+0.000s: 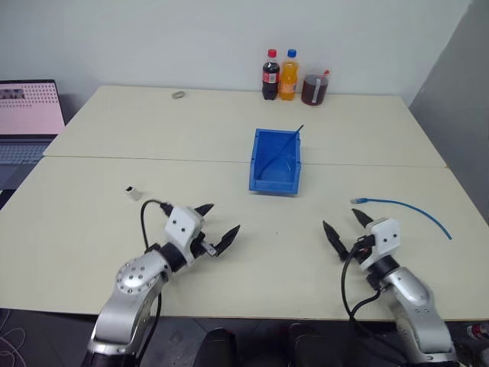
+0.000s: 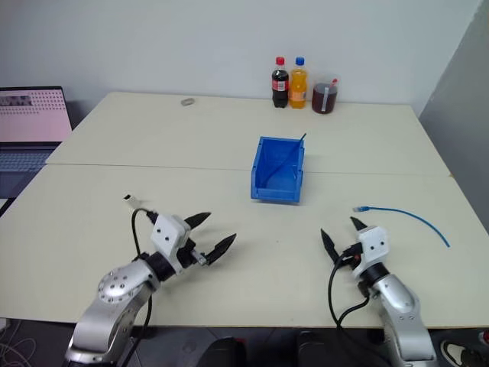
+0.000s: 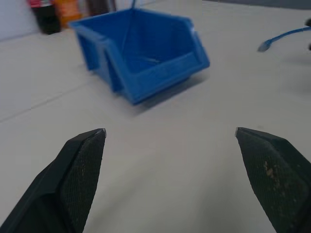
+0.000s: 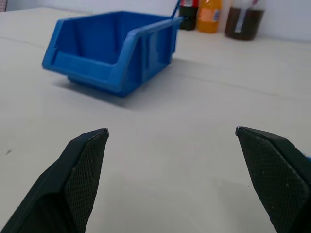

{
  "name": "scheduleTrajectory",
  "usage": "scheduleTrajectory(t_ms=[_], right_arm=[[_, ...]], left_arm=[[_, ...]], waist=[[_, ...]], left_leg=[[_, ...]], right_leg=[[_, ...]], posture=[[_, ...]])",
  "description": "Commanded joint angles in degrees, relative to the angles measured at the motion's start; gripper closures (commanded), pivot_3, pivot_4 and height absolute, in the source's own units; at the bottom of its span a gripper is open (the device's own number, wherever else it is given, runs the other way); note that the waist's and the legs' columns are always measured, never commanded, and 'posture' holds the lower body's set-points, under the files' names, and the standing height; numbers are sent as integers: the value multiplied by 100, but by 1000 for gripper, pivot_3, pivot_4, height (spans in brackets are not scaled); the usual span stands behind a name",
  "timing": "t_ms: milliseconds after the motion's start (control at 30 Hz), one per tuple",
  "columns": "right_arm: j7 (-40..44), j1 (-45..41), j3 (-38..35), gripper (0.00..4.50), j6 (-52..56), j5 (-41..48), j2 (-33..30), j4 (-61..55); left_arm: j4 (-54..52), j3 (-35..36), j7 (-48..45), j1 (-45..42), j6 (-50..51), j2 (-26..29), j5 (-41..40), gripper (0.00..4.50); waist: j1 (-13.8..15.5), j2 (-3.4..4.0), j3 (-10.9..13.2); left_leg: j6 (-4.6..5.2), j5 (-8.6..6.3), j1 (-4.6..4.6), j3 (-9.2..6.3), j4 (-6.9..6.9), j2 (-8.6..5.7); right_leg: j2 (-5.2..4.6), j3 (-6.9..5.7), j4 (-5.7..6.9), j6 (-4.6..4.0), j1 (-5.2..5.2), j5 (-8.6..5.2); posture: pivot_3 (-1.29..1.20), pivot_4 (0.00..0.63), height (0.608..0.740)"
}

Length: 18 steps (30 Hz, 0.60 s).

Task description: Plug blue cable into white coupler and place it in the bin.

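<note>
We see both pincers (2 black fingers each) spread apart, empty | left gripper (image 1: 215, 230): white coupler (image 1: 135, 193) just beyond, to its left | right gripper (image 1: 347, 226): blue cable (image 1: 412, 209) near, to its right | bin (image 1: 276, 160) ahead between them

Bright blue plastic bin (image 1: 275, 162) standing mid-table on the cream tabletop (image 1: 229, 130), open top up, a thin dark-blue strand (image 1: 286, 147) leaning inside against its far rim. Bare tabletop on the near side of the bin, wide enough for both open grippers — left gripper (image 1: 217, 227) near-left of the bin, right gripper (image 1: 348, 226) near-right, nothing between them. Right of the bin, a thin light-blue cable (image 1: 409, 208) lying flat across the surface. Left of the bin, well apart, a tiny white boxy coupler (image 1: 134, 192). Behind the bin at the far edge — two drink bottles (image 1: 289, 76) and a cup of dark drink in a row.
</note>
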Motion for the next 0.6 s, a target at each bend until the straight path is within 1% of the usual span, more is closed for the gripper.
scheduleTrajectory(t_ms=[33, 133, 200, 233, 300, 367, 467, 533, 600], right_arm=[[426, -326, -770, 42, 594, 502, -705, 63], [889, -773, -1053, 42, 1120, 705, -1389, 753], [1147, -1095, -1082, 42, 1302, 652, -1804, 1339], [1457, -1462, -901, 42, 1293, 434, -2162, 2037], [1876, -2145, -603, 42, 1244, 140, -2566, 3201], [2028, -2762, -371, 42, 1181, -88, -2702, 4137], [2266, -3193, -217, 42, 1012, -274, -2740, 4827], [2412, -3830, 49, 42, 968, -581, -2745, 5791], [2690, -4265, 356, 42, 885, -882, -2755, 6515]], left_arm=[[43, -346, -640, -832, 556, 226, -271, 0], [122, -679, -1082, -1289, 739, 411, -260, 0], [177, -820, -1237, -1503, 759, 438, -226, 0], [248, -952, -1301, -1669, 718, 381, -157, 0], [364, -1142, -1341, -1894, 630, 252, -41, 0], [454, -1245, -1352, -2029, 592, 160, 15, 0], [498, -1284, -1382, -2084, 582, 122, 40, 0], [526, -1382, -1447, -2153, 531, 91, 90, 0], [550, -1456, -1486, -2203, 475, 70, 157, 0]], waist=[[-11, 1, -2], [-76, 6, -4], [-85, 9, -3], [-84, 11, -1], [-86, 14, 10], [-76, 21, 14], [-76, 19, 14], [-79, 24, 15], [-81, 29, 16]], left_leg=[[0, 0, 4, 5, 0, -1], [1, -1, 9, 12, -5, -4], [1, -1, 10, 14, -8, -6], [1, -1, 11, 12, -10, -5], [1, 0, 12, 11, -7, -8], [9, 4, 13, 20, -6, -27], [9, 4, 13, 18, -5, -26], [9, 4, 9, 11, -7, -23], [9, 5, 7, 14, -7, -17]], right_leg=[[0, 0, -1, 2, 2, 1], [9, 9, -6, 1, 3, 1], [12, 11, -6, -2, 1, 1], [13, 10, -5, -6, 0, -1], [18, 14, -4, -6, 1, -1], [11, 15, -5, -2, -1, 8], [12, 19, -5, -3, 2, 8], [12, 23, -5, -8, 1, 6], [10, 23, -4, -9, -2, 6]], posture=[[0, 150, 740], [0, 150, 740], [0, 150, 740], [0, 150, 740], [0, 150, 740], [0, 150, 740], [0, 150, 740], [0, 150, 740], [0, 150, 740]])
